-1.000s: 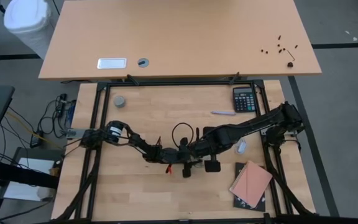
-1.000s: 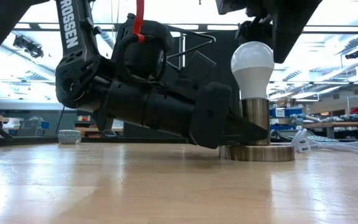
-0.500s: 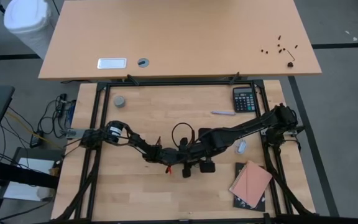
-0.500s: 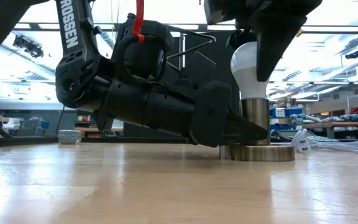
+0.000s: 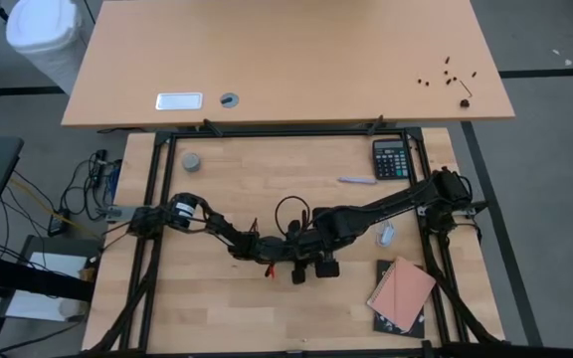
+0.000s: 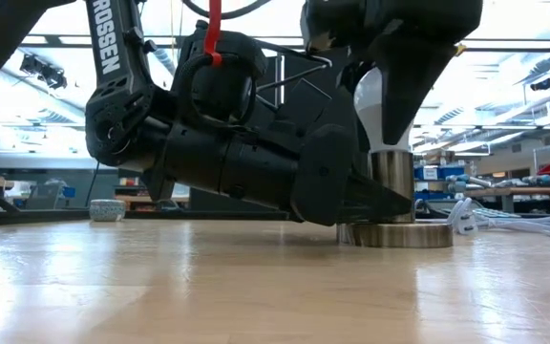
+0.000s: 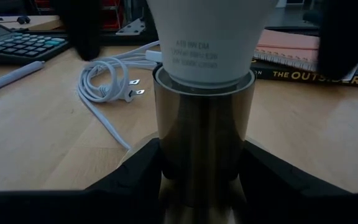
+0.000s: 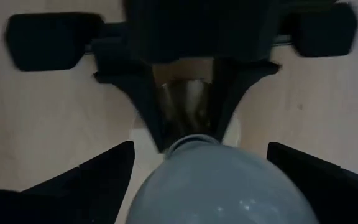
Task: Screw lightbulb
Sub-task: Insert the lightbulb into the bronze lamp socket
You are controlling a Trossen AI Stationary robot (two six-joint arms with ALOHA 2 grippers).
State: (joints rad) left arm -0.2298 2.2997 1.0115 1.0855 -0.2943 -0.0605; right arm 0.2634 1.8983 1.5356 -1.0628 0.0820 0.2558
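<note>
So the lightbulb (image 6: 378, 110) is already sitting upright in the brushed metal socket post (image 7: 202, 140) of the lamp base (image 6: 396, 234), and everything here is arranged around that post.

The left gripper (image 6: 375, 201) lies low on the table, its fingers (image 7: 132, 165) clamped on either side of the post, right at the bottom of it. My read is that it's there to pin the base so it can't spin or slide while the bulb gets turned. Makes sense, since that disc looks light enough to just rotate along otherwise.

The right gripper (image 8: 191, 165) hangs straight above the post, pointing down over the bulb's dome. Its fingers (image 8: 89, 171) are spread wide, one on each side of the bulb, and I don't think they're touching the glass yet, though the wrist picture is dark and close enough that I wouldn't swear to it. Coming from above looks like the setup for a grab-and-twist.

Readable stuff: "ROSSEN" in white on the arm (image 6: 108, 43) in the low view (first letter cut off). There's grey print on the bulb's neck, too small for me to make out. Behind the post, by the white cord (image 7: 101, 78), a book (image 7: 316, 71) spine says "THE OUTSIDERS". Further back on the other side of the post sits a calculator (image 7: 17, 46).
</note>
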